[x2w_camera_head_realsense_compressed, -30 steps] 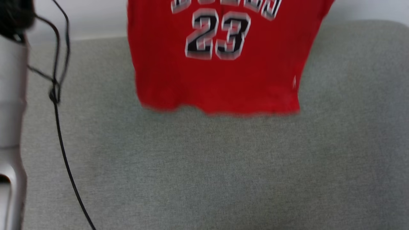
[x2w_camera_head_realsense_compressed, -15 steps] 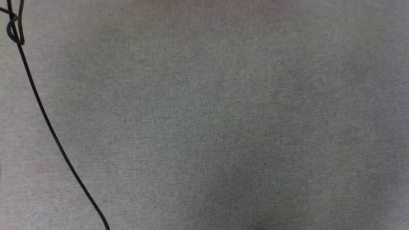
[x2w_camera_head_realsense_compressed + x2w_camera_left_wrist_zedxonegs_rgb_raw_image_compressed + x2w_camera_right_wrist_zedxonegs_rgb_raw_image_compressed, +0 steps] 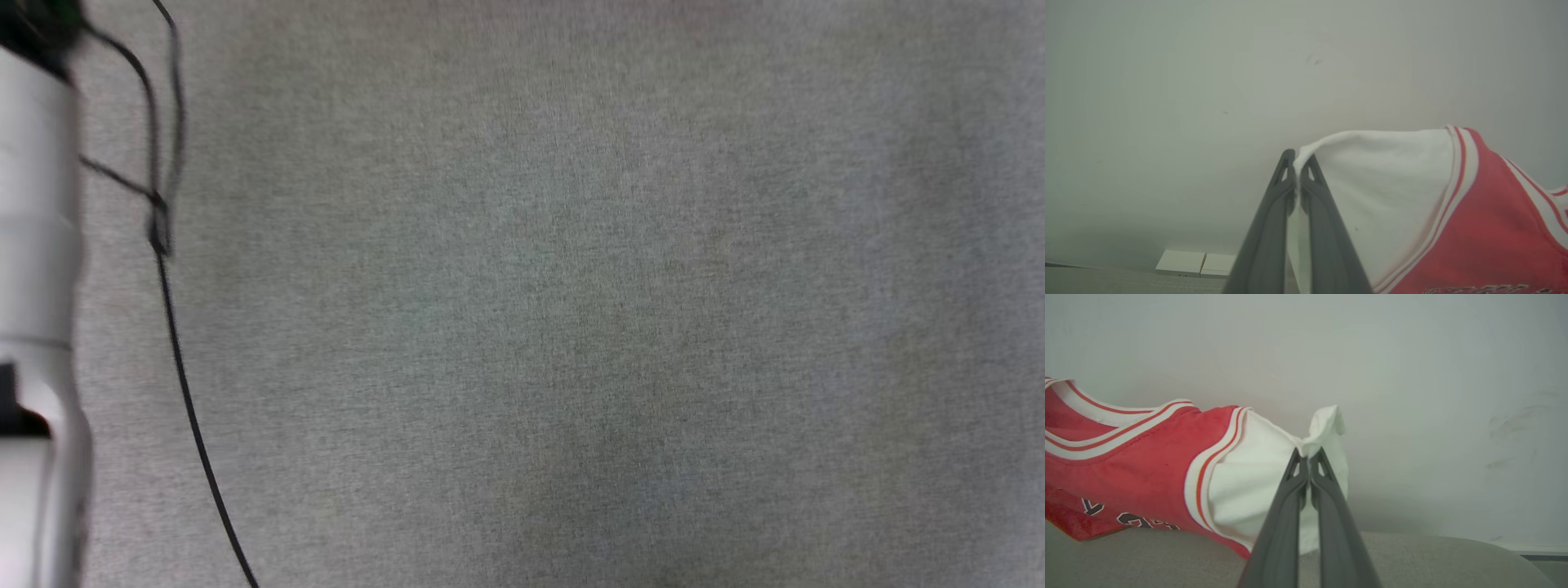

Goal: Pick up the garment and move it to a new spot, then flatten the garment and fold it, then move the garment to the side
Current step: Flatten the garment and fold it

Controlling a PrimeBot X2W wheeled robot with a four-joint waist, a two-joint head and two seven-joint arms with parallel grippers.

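The garment (image 3: 1474,228) is held up by its two white sleeves. The left gripper (image 3: 1298,165) is pressed together on one sleeve's edge, and the red body stretches away to its right. The right gripper (image 3: 1309,457) is pinched on the other sleeve. The red body and black lettering lie to its left, low over a grey cushioned surface (image 3: 1147,563). In the head view a black cable (image 3: 175,351) is seen beside what seems, through blur, to be a pale forearm (image 3: 37,245).
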